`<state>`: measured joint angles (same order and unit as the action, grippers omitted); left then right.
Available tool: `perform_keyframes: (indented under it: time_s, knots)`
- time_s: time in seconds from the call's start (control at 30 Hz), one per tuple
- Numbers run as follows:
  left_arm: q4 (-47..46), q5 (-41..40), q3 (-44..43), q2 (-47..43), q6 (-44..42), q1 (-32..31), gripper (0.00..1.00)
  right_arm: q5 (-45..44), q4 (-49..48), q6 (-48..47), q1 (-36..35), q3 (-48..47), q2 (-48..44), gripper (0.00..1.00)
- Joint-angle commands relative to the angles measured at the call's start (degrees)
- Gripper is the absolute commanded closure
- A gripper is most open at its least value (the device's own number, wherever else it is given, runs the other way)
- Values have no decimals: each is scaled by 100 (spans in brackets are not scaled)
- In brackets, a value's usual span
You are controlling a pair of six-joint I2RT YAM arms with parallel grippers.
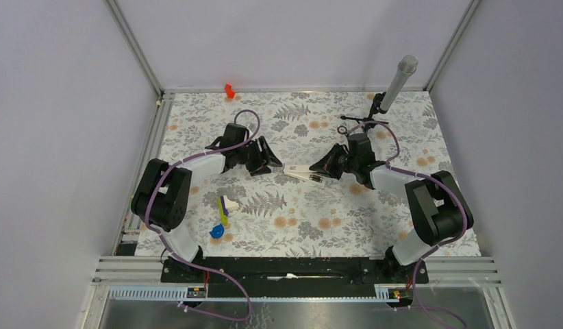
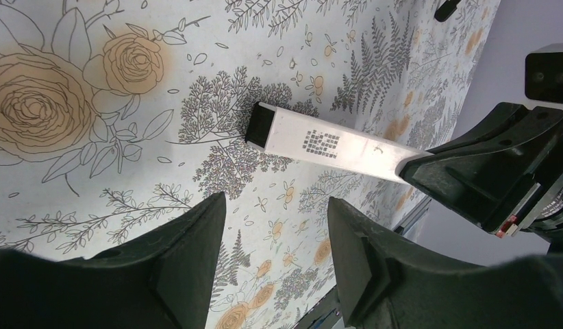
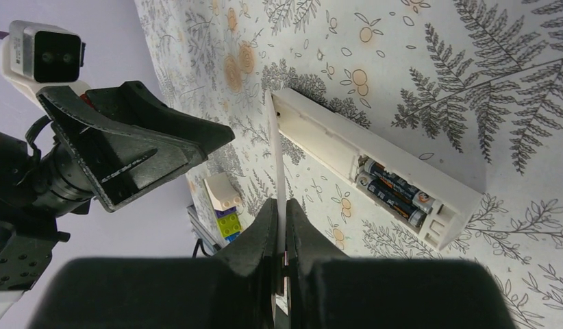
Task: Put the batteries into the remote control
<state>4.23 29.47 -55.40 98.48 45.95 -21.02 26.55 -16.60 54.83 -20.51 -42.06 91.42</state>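
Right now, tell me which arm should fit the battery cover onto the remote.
Right. The right gripper is shut on the thin white battery cover, beside the open remote control where the batteries already lie. The left gripper is open and holds nothing.

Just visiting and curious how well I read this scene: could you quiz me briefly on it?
1. True or false: both batteries already lie inside the remote control.
2. What does the right hand pinch? A a battery; B a thin white panel; C nothing.
3. Fill in: the left hand is ____, with nothing between its fingers.
Key: 1 true; 2 B; 3 open.
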Motion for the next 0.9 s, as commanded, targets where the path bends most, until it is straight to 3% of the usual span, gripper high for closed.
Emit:
perform_keyframes:
  time_s: [0.0,0.27,0.87]
  knots:
    - [-61,-6,-242,-13,-113,-34,42,356,-467,7,82,84,93,100]
    - [-36,-37,-251,-57,-129,-43,42,525,-1136,328,115,309,-219,100]
    - [-36,-15,-278,-4,-122,-78,42,201,-647,195,223,408,-281,100]
